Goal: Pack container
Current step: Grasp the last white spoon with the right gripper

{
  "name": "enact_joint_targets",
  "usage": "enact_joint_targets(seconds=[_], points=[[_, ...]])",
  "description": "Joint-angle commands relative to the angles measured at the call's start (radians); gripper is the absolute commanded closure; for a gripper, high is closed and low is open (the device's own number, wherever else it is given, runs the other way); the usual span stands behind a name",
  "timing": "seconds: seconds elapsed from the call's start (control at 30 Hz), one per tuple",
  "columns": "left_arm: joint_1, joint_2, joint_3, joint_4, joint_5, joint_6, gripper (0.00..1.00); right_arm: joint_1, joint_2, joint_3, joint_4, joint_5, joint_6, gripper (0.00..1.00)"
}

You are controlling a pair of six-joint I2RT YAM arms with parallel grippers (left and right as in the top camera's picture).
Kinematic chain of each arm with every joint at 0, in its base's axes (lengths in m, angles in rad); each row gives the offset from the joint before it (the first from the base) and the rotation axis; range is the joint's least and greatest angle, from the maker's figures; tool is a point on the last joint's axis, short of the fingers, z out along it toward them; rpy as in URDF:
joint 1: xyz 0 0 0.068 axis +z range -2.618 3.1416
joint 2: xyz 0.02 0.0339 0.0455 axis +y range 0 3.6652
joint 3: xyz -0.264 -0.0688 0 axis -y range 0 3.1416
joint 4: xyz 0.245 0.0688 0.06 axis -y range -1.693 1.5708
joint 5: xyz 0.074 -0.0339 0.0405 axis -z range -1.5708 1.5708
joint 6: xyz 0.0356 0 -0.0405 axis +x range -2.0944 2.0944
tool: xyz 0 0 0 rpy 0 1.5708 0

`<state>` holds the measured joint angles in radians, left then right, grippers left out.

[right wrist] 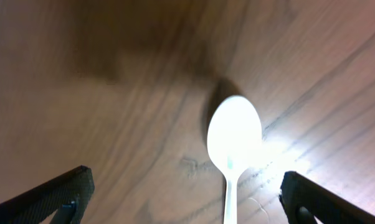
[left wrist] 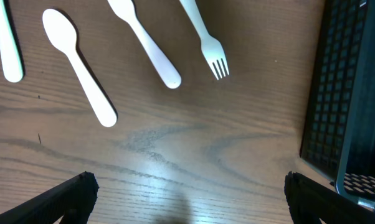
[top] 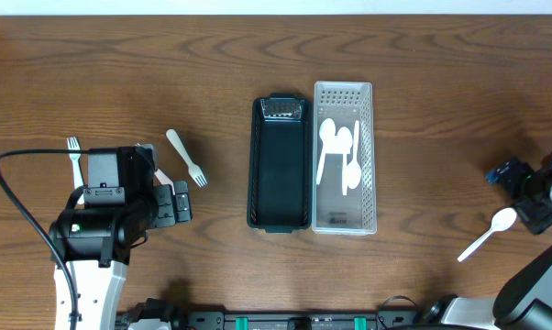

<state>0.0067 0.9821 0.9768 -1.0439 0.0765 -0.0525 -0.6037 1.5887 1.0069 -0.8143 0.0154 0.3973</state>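
A black tray (top: pixel 281 215) and a clear perforated tray (top: pixel 343 222) stand side by side mid-table; the clear one holds several white spoons (top: pixel 336 147). My left gripper (top: pixel 178 203) is open and empty over bare wood left of the black tray (left wrist: pixel 352 93). Beyond its fingers (left wrist: pixel 189 199) lie a white spoon (left wrist: pixel 78 65), a white handle (left wrist: pixel 147 43) and a white fork (left wrist: pixel 206 37). My right gripper (top: pixel 531 209) is open at the table's right edge, its fingers (right wrist: pixel 187 199) on either side of a white spoon (right wrist: pixel 234 134) lying on the table, also seen from overhead (top: pixel 489 233).
Another white fork (top: pixel 74 158) lies at the far left, and one (top: pixel 186 157) lies between the left arm and the black tray. A black cable (top: pixel 19 206) loops beside the left arm. A further white handle (left wrist: pixel 7 43) shows at the left wrist view's edge.
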Motion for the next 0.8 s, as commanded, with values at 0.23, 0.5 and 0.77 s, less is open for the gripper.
enact_joint_targets(seconds=[0.23,0.5,0.77], points=[[0.006,0.004,0.022,-0.002,0.006,-0.005,0.02,-0.002,0.007,-0.189,0.130,-0.016,0.029,0.01],[0.006,0.004,0.022,-0.002,0.006,-0.005,0.02,-0.002,0.007,-0.276,0.214,-0.011,0.033,0.05],[0.006,0.004,0.022,-0.002,0.006,-0.005,0.02,-0.002,0.007,-0.291,0.221,0.003,0.036,0.45]])
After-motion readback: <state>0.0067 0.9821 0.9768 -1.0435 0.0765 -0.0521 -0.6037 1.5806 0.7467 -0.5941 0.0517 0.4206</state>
